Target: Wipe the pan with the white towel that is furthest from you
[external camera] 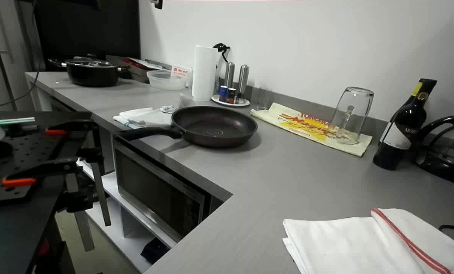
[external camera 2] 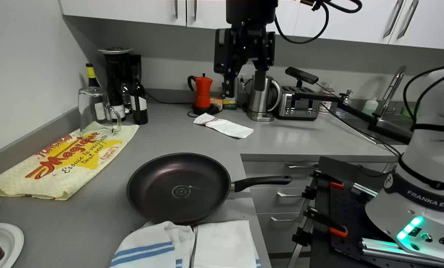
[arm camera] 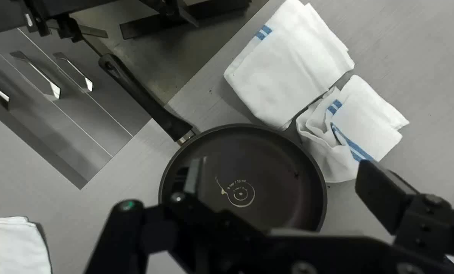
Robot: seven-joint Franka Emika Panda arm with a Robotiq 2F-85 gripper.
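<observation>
In an exterior view, the black two-fingered end effector (external camera 2: pixel 244 83) hangs well above the grey surface (external camera 2: pixel 281 137), fingers (external camera 2: pixel 228 87) pointing down, jaws parted and grasping nothing. Below it, seen in both exterior views, sits a round black frying pan (external camera 2: pixel 179 188), upright, its black handle (external camera 2: pixel 262 181) projecting past the surface's edge. On the near side of the end effector, just beside the pan, lie a rumpled white cloth towel with blue stripes (external camera 2: pixel 147 247) and a flat-folded white cloth towel (external camera 2: pixel 223 242). Beyond the end effector are a white cloth towel with red stripes (external camera 2: pixel 225 126), an orange-red moka pot (external camera 2: pixel 203 91), a silver metal kettle (external camera 2: pixel 258 106) and a silver metal toaster (external camera 2: pixel 300 111). Left of the end effector, a clear glass mug (external camera 2: pixel 95 111) stands on a yellow printed cloth (external camera 2: pixel 69 158). In the wrist view, the fingertips (arm camera: pixel 193 176) stand wide apart, with the pan below and between them; one fingertip covers part of it. The rumpled towel lies nearer the opposite fingertip than the flat-folded towel does; contact of either with the pan's rim cannot be determined. In an exterior view, out to the side of the end effector and past the pan, stand a black cooking pot with two side handles (external camera: pixel 91 74) and a white paper roll (external camera: pixel 204 72).
</observation>
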